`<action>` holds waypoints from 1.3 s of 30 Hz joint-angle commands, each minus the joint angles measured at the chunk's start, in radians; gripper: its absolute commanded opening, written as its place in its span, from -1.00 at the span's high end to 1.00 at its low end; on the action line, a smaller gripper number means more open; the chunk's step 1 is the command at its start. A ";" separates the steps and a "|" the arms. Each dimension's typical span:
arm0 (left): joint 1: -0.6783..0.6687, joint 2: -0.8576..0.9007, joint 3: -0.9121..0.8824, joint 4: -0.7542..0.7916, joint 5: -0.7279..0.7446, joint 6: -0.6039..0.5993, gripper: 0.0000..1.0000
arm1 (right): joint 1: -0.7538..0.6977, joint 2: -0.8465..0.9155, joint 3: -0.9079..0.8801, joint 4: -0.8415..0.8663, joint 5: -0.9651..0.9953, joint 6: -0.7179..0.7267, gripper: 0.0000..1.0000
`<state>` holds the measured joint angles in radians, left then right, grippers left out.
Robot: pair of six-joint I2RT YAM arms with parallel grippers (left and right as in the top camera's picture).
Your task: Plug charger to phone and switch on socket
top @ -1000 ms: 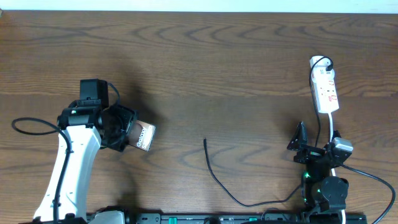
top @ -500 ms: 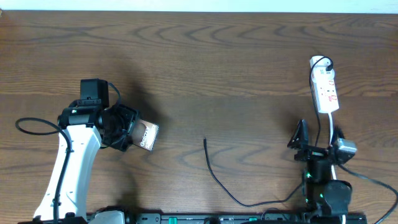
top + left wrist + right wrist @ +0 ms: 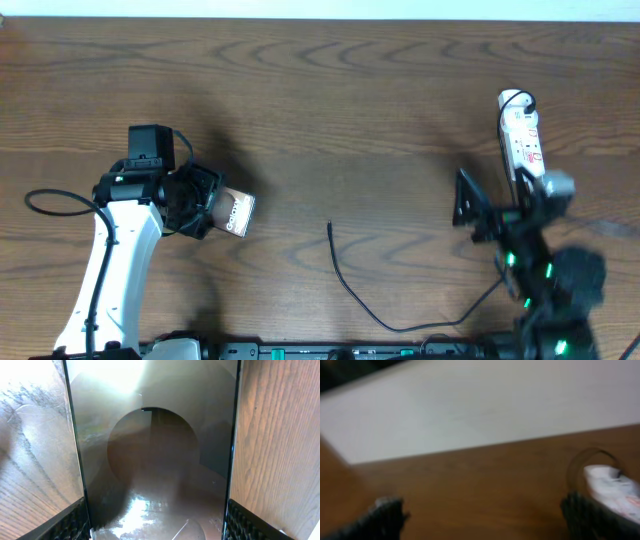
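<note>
My left gripper is clamped on the flat pinkish-bronze smartphone, with finger pads on its long edges. The phone's glossy face fills the wrist view, and its white-lettered end sticks out toward the centre of the brown wooden table, in the left half. My right gripper is spread wide with nothing between the fingers. It is blurred, near the right edge. The white power strip with red marks lies just beyond it toward the far right corner, black plug in. The thin black charger cable lies loose near the middle of the near edge, apart from both.
</note>
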<state>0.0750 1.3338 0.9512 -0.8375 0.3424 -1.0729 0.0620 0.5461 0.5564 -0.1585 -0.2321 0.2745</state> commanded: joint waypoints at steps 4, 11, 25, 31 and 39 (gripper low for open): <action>-0.010 -0.003 0.019 -0.004 0.016 -0.005 0.85 | -0.010 0.542 0.370 -0.115 -0.721 -0.116 -0.98; -0.016 -0.003 0.019 -0.003 0.016 -0.042 0.85 | 0.012 1.043 0.565 0.149 -1.300 0.113 -0.99; -0.016 -0.003 0.019 -0.002 0.012 -0.200 0.85 | 0.237 1.424 0.569 0.316 -1.124 0.498 -0.96; -0.016 0.002 0.019 0.001 -0.026 -0.263 0.85 | 0.357 1.436 0.569 0.351 -1.066 0.488 -0.97; -0.048 0.007 0.019 0.001 -0.027 -0.398 0.85 | 0.459 1.436 0.568 0.377 -0.985 0.487 -0.99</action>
<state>0.0513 1.3338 0.9512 -0.8371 0.3264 -1.3804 0.4950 1.9831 1.1118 0.2180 -1.2575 0.7582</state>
